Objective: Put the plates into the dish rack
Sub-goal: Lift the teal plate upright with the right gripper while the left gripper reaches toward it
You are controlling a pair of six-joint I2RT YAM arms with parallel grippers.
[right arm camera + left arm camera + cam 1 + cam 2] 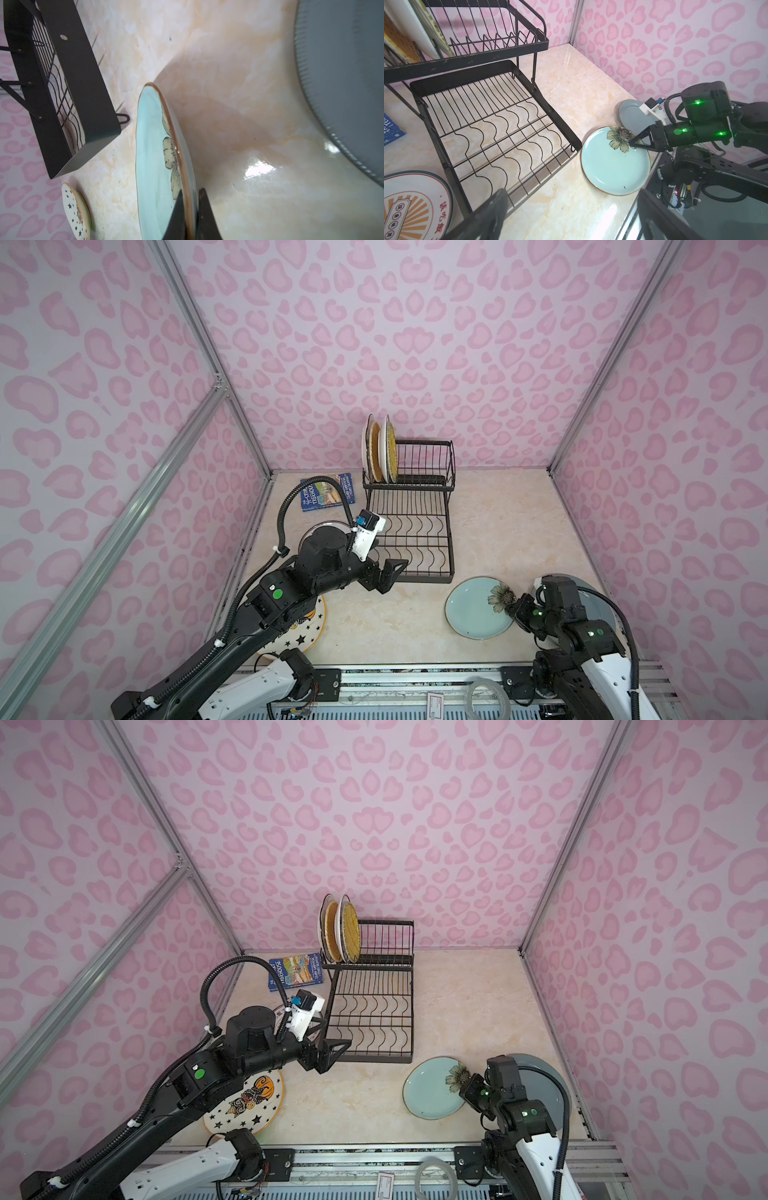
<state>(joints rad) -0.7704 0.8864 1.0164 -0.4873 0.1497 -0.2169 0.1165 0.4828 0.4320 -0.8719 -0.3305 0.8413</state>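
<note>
My right jaws clenched on rim of the teal plate (473,610), beside its flower. Plate tilted above the desk (498,522), near the dish rack (428,577) front corner. My left jaws released, empty, beside the rack.

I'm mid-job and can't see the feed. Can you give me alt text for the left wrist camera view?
The right claw is shut on the rim of the teal flower plate, next to the lower tray of the dish rack. A grey plate lies just beyond the teal one.
</note>
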